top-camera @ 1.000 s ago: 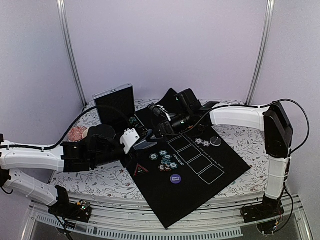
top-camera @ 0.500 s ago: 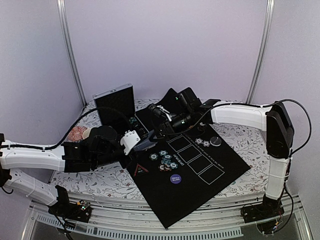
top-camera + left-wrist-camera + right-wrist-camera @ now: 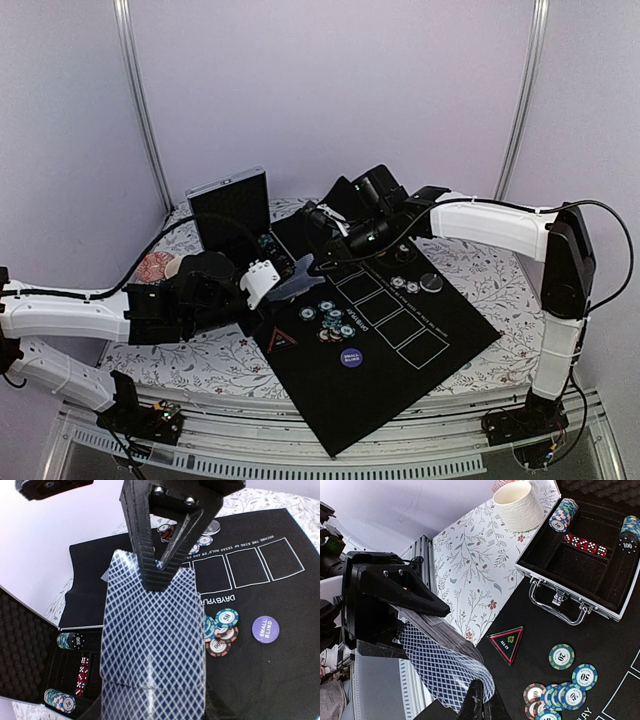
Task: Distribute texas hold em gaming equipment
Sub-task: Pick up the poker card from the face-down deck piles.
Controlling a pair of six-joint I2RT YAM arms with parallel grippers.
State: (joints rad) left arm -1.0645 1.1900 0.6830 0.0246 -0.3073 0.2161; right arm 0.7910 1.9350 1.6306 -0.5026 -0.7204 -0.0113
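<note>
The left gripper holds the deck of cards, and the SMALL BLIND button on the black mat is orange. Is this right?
Not quite: the SMALL BLIND button on the black mat is purple, as the left wrist view shows. The left gripper does hold the deck of cards.

**What you are not seeing around the two pincers**

In the left wrist view, the deck of cards (image 3: 152,645) is covering the left pincer's (image 3: 278,285) own fingers beneath it. The deck's near end is running off the bottom edge. The right pincer (image 3: 159,579) is masking the deck's far edge, so you are not seeing how many cards it is pinching. Right of that pincer, the deck is hiding part of the chip cluster (image 3: 222,630). In the right wrist view, the right pincer's tips are being cropped at the bottom. Beyond them, the silver case (image 3: 570,595) is running off the right edge.
</note>
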